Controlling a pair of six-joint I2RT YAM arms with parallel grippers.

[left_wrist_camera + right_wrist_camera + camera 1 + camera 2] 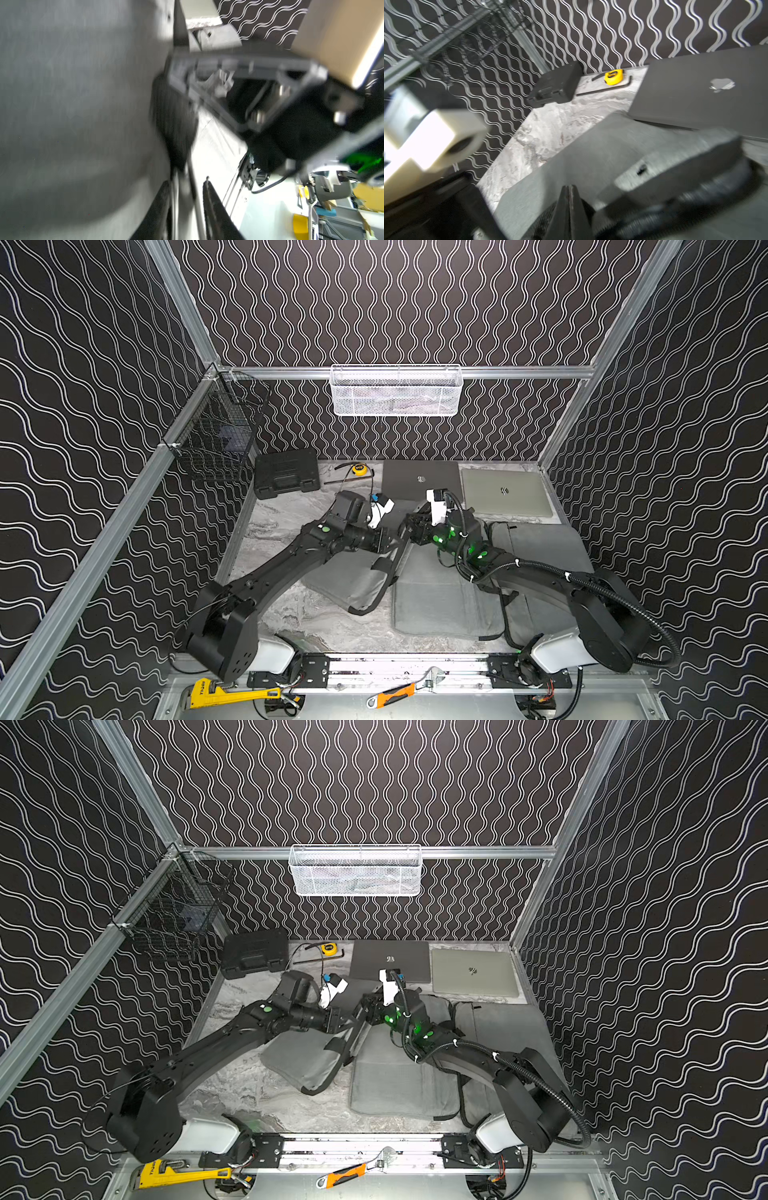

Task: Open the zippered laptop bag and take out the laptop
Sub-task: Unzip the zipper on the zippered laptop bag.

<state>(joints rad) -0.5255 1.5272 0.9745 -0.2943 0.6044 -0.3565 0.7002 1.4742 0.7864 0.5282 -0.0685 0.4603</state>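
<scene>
Lying limp, woven grey bag (436, 601); right gripper (568, 193) pinched shut, left gripper's (392, 542) opening unclear.

Black arms (291, 560) carry green lights (471, 549), white bases (272, 653).

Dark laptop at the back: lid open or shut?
Shut. The dark laptop lies flat with its lid down and logo up in both top views.

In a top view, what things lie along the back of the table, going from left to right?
Black case → tape measure → dark laptop → silver laptop.
</scene>
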